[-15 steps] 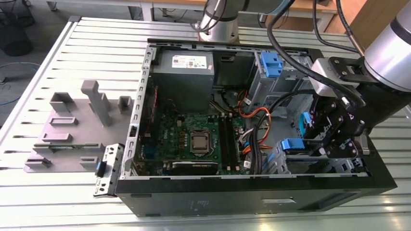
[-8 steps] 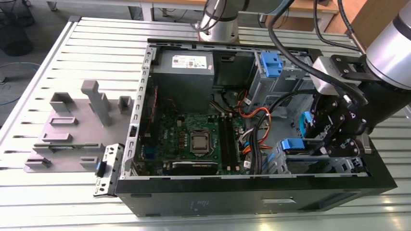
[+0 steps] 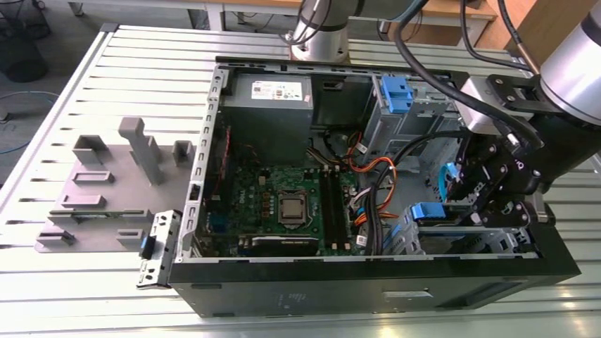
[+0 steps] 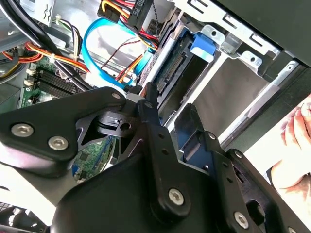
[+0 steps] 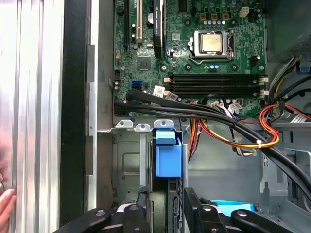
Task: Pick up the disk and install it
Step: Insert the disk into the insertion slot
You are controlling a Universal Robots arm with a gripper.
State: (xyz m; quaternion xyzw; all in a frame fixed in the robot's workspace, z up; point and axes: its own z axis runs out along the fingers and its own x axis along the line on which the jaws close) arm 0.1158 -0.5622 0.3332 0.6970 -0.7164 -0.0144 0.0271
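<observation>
Gripper [image 5: 166, 206] fingers [image 5: 193, 204]: part open around disk [image 5: 168, 158], blue-railed, edge-on between them, reaching ahead of fingertips into grey drive cage [image 5: 125, 165]. Motherboard [image 5: 204, 58] farther beyond.

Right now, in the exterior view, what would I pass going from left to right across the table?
Grey plastic fixture with upright posts → green motherboard circuit board → bundle of orange and black cables → black robot gripper.
</observation>
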